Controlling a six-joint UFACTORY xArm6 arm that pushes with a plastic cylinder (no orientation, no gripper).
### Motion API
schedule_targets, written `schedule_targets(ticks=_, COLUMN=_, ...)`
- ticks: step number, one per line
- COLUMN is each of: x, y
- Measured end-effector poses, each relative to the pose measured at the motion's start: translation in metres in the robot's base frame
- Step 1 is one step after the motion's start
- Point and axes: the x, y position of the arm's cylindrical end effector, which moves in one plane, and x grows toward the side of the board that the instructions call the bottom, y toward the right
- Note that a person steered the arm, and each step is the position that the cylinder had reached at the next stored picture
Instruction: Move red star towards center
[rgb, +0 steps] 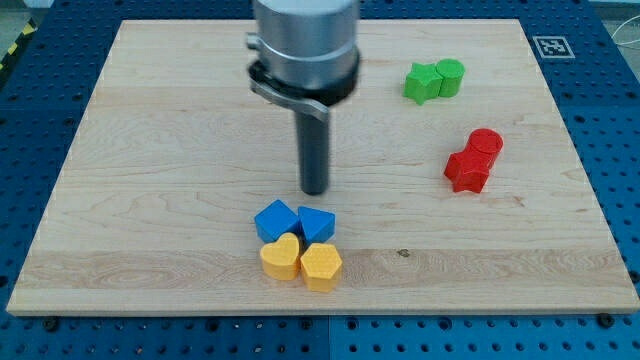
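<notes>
The red star (465, 171) lies at the view's right, touching a red cylinder (485, 143) just above and right of it. My tip (315, 190) rests on the board near the middle, well to the left of the red star and apart from it. It stands just above the blue blocks (275, 219) without touching them.
A blue cube and a blue triangle-like block (317, 224) sit with a yellow heart (280, 257) and a yellow hexagon (321, 266) below my tip. A green star (421, 83) and a green cylinder (450, 76) sit at the upper right. The wooden board (120, 180) has a marker tag (552, 45) at its top right corner.
</notes>
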Motion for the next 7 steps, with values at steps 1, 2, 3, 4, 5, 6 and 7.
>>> schedule_targets(ticks=1, x=0.025, y=0.050)
schedule_targets(ticks=2, x=0.025, y=0.122)
schedule_targets(ticks=3, x=0.024, y=0.188)
schedule_targets(ticks=4, x=-0.003, y=0.193)
schedule_targets(ticks=5, x=-0.029, y=0.179)
schedule_targets(ticks=6, x=-0.039, y=0.161)
schedule_targets(ticks=7, x=-0.041, y=0.142)
